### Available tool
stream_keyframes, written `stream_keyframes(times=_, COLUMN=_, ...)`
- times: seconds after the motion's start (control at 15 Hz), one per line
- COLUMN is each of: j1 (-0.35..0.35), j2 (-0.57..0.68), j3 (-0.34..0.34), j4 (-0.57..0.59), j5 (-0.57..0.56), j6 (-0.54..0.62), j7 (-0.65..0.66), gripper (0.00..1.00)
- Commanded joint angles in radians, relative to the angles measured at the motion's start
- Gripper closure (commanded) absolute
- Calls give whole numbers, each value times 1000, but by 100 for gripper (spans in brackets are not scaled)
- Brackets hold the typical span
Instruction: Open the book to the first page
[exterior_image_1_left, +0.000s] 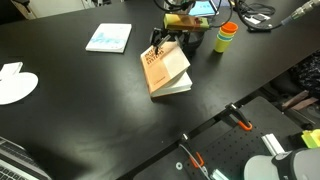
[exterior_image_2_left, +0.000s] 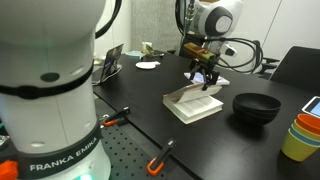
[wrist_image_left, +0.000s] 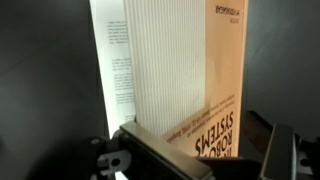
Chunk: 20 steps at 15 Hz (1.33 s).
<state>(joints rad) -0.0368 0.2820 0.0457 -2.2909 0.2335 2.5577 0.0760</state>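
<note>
Black table (exterior_image_1_left: 80, 120) is seen carrying the book (exterior_image_1_left: 168, 72), directly under the arm; the tan-orange cover (wrist_image_left: 215, 125) appears raised partway at one edge, and a printed leaf (wrist_image_left: 113, 70) is exposed beside the page block (wrist_image_left: 165, 70); the fingers (wrist_image_left: 112, 160) are set at that edge, though they are open, not closed on the cover; opening is judged begun, the cover not yet laid flat.
</note>
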Motion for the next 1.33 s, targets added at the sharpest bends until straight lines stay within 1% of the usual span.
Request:
stream_keyframes(times=0.0, j1=90, j2=-110, j3=-19, j4=-59, j5=-92, j6=11, j7=166, gripper=11)
stream_keyframes(times=0.07, j1=106, j2=-130, j3=-20, j4=-64, j5=-119, j6=11, j7=207, gripper=26)
stream_keyframes(times=0.13, j1=128, j2=-157, j3=-21, j4=-75, j5=-166, j6=14, j7=250, gripper=32)
stream_keyframes(times=0.2, j1=147, j2=-182, j3=-22, j4=-84, j5=-221, j6=19, j7=299, gripper=42)
stream_keyframes(times=0.33, j1=184, j2=-232, j3=-20, j4=-95, j5=-363, j6=17, j7=419, gripper=57)
stream_keyframes(times=0.53, j1=216, j2=-277, j3=3, j4=-91, j5=-605, j6=-7, j7=608, gripper=79)
stream_keyframes(times=0.6, j1=220, j2=-285, j3=21, j4=-89, j5=-653, j6=-19, j7=648, gripper=87)
stream_keyframes(times=0.73, j1=222, j2=-271, j3=51, j4=-82, j5=-706, j6=-35, j7=708, gripper=93)
stream_keyframes(times=0.8, j1=221, j2=-248, j3=61, j4=-77, j5=-705, j6=-46, j7=722, gripper=95)
stream_keyframes(times=0.87, j1=220, j2=-236, j3=68, j4=-76, j5=-712, j6=-51, j7=739, gripper=99)
stream_keyframes(times=0.93, j1=217, j2=-219, j3=72, j4=-75, j5=-700, j6=-54, j7=742, gripper=94)
stream_keyframes(times=1.0, j1=217, j2=-214, j3=74, j4=-75, j5=-698, j6=-50, j7=752, gripper=92)
stream_keyframes(times=1.07, j1=219, j2=-213, j3=77, j4=-77, j5=-682, j6=-46, j7=743, gripper=93)
stream_keyframes(times=1.13, j1=223, j2=-208, j3=79, j4=-80, j5=-683, j6=-47, j7=746, gripper=91)
stream_keyframes(times=1.27, j1=240, j2=-198, j3=93, j4=-85, j5=-661, j6=-45, j7=735, gripper=92)
